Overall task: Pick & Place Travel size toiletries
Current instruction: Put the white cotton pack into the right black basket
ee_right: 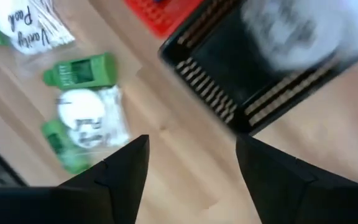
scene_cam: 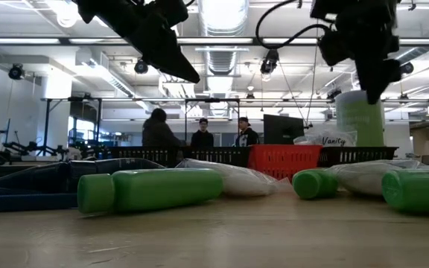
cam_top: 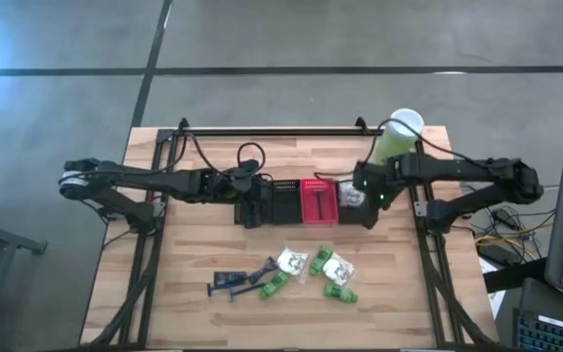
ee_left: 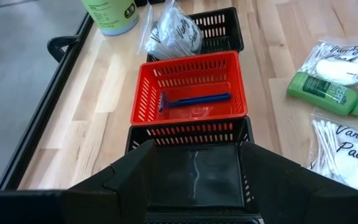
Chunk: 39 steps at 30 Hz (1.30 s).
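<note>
Green bottles (scene_cam: 151,190) lie nearest the low camera, on the table (cam_top: 194,313). Right end effector (cam_top: 368,213) hangs open and empty beside the black basket (cam_top: 350,200) that holds a white packet (ee_left: 174,34). Left end effector (cam_top: 252,210) waits part open and empty over another black basket (ee_left: 194,168). One razor (ee_left: 194,99) lies in the red basket (ee_left: 143,99). Loose packets (cam_top: 289,260), bottles and razors (cam_top: 228,281) sit clustered together; reaching into them risks nudging neighbours or pinching two. A canister (cam_top: 399,132) stands close behind the right arm.
</note>
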Motion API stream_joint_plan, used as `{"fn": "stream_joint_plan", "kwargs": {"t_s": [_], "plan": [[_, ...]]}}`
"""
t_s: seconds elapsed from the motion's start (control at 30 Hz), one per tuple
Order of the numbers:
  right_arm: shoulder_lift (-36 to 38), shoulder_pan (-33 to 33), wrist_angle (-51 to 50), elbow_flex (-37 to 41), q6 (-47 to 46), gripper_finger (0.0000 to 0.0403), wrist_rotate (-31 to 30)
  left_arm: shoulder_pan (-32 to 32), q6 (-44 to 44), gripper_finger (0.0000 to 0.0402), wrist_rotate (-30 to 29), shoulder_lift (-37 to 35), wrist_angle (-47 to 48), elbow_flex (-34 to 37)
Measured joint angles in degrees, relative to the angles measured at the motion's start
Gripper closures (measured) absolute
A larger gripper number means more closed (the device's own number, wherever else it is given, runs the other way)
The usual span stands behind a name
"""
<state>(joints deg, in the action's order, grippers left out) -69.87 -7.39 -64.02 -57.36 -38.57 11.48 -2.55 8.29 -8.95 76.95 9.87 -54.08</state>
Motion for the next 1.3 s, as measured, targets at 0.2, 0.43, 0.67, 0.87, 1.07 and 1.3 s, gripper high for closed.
{"fn": "stream_joint_plan", "kwargs": {"t_s": [0.2, 0.43, 0.67, 0.87, 1.07, 1.3], "plan": [[0.00, 11.09, 2.19, 0.76, -22.80, 0.0165, -3.49, 0.00, 0.00, 0.0161, 0.05, 0.00, 0.00, 0.00], [-0.07, 21.73, 3.36, 3.46, -45.85, 0.0140, -4.98, 0.00, 0.02, 0.0161, 1.80, 0.00, 0.00, 0.00], [-0.07, 31.62, 12.76, 8.30, -66.20, 0.0124, -7.07, 0.04, 0.02, 0.0161, 2.36, 0.00, 0.02, 0.00], [-0.25, 39.04, 32.94, 16.13, -80.78, 0.0114, -18.42, 0.04, 0.02, 0.0161, 3.63, 0.00, 0.04, 0.00], [-2.81, 43.79, 34.88, 19.45, -91.13, 0.0108, -22.06, 0.08, 0.02, 0.0161, 3.85, 0.00, 0.24, 0.00], [-7.71, 45.81, 43.04, 20.65, -93.46, 0.0119, -21.94, 0.09, 0.02, 0.0161, 3.94, -0.02, 0.52, 0.00]]}}
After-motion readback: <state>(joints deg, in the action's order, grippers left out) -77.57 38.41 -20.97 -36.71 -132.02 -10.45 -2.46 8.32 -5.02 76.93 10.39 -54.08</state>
